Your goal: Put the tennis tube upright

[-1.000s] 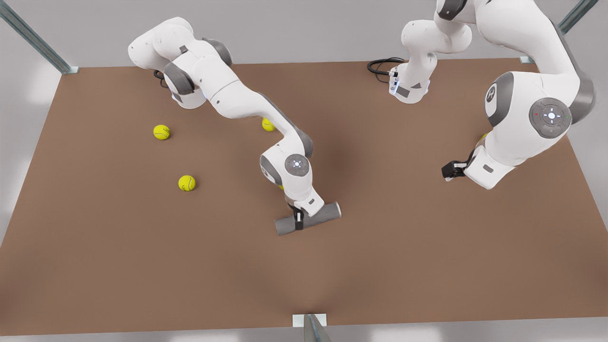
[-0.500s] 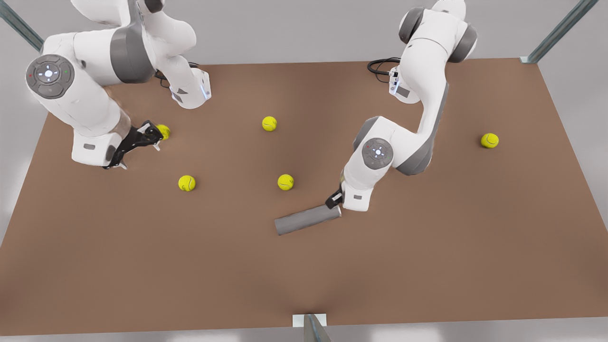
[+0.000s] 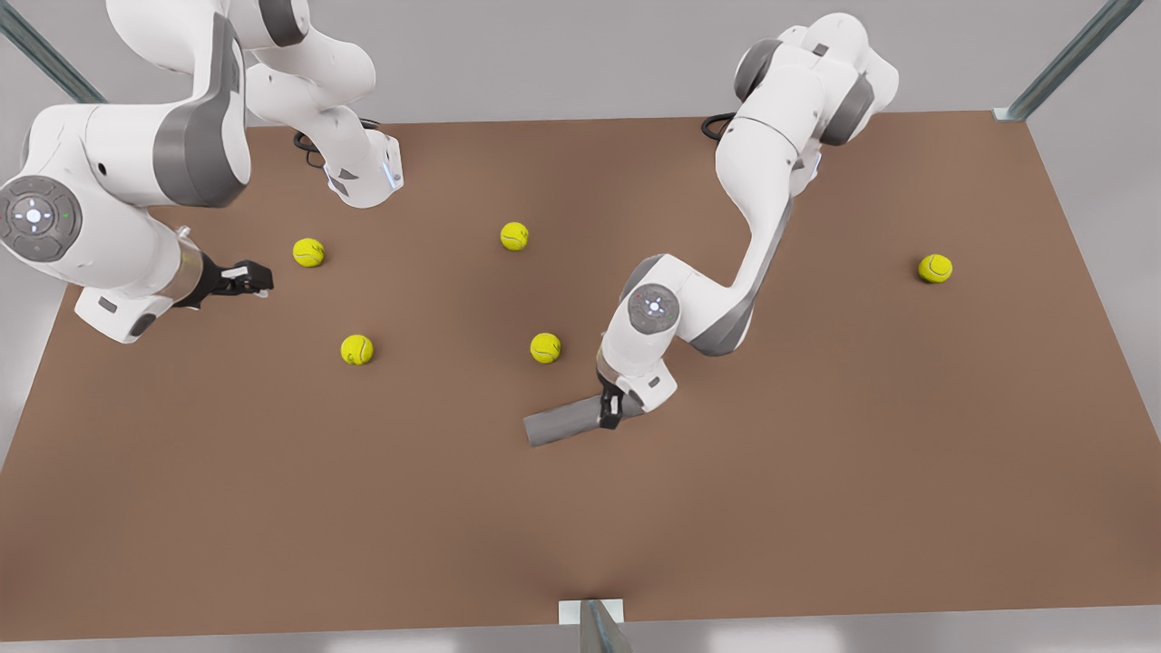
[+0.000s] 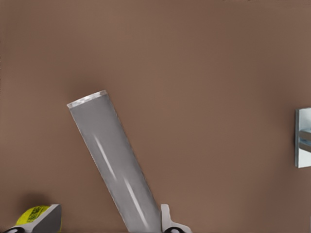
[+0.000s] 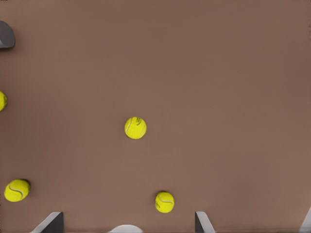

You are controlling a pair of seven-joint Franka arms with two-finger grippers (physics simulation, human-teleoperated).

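The tennis tube (image 3: 562, 423) lies flat on the brown table (image 3: 816, 472), a grey cylinder set a little askew, and everything else is easiest placed from it. The left gripper (image 3: 609, 410) is down at the tube's end on the front view's right, its dark fingers either side of the barrel; in the left wrist view the tube (image 4: 114, 165) runs away from between the two fingertips (image 4: 165, 216), which stand spread with one close against its wall (whether that pad actually touches the tube cannot be made out). Just beyond the tube, toward the arm bases, sits the nearest tennis ball (image 3: 545, 347); three more lie farther off on that same side, and a fifth is well apart toward the front view's right. The right gripper (image 3: 247, 277) waits well apart from the tube, off toward the front view's left and above the table near another ball (image 3: 308, 252); its fingertips (image 5: 51, 222) are spread wide, holding nothing.
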